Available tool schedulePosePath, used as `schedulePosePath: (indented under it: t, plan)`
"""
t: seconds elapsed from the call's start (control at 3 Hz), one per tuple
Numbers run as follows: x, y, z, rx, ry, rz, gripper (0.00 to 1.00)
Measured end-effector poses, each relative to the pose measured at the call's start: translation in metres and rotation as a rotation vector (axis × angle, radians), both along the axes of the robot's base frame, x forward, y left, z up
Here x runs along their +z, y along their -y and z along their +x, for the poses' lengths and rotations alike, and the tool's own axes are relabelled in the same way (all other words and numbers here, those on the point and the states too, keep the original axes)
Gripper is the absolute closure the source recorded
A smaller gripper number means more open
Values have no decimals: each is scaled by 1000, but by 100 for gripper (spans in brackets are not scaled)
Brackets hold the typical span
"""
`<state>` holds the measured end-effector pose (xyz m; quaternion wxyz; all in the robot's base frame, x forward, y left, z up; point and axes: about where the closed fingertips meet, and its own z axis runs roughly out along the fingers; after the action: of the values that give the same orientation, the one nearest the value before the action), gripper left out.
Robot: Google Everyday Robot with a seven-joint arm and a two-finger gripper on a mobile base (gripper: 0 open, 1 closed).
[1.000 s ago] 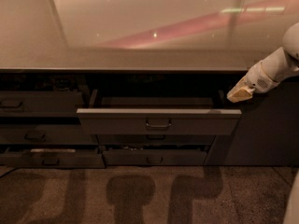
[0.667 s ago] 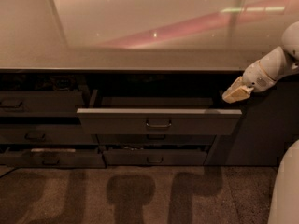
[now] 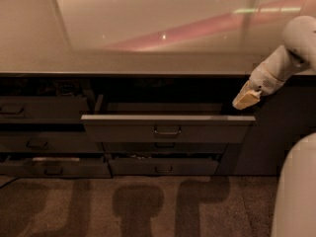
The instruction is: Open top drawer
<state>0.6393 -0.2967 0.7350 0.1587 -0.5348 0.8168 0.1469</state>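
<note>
**Dim room, glossy bench: the top drawer stands pulled out**

A wide bench (image 3: 148, 58) with a shiny, reflective top runs across a dim room, above a speckled floor (image 3: 148, 206). Under it sits a bank of dark drawers.

The top drawer (image 3: 123, 128) is in the middle of that bank, just below the bench edge. Its broad dark grey front stands clearly forward of the narrower fronts to its left (image 3: 39, 110) and of the one beneath it (image 3: 197, 166), with a shadowed gap showing behind its upper rim. By that, the opening looks largely done. Whether it has reached full travel is hard to judge from this angle. Its rounded pull handle (image 3: 167, 131) sits at the centre, untouched.

The claw (image 3: 245, 98), on a pale arm (image 3: 281, 63) reaching in from the right, hangs just above the drawer's right end. It is clenched, though it grasps nothing visible.
</note>
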Motion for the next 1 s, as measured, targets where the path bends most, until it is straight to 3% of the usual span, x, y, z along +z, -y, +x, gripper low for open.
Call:
schedulePosePath:
  t: [0.33, 1.0]
  plan:
    - [-13, -4, -2, 74, -87, -206, 100]
    - [-18, -3, 3, 81, -86, -233, 100]
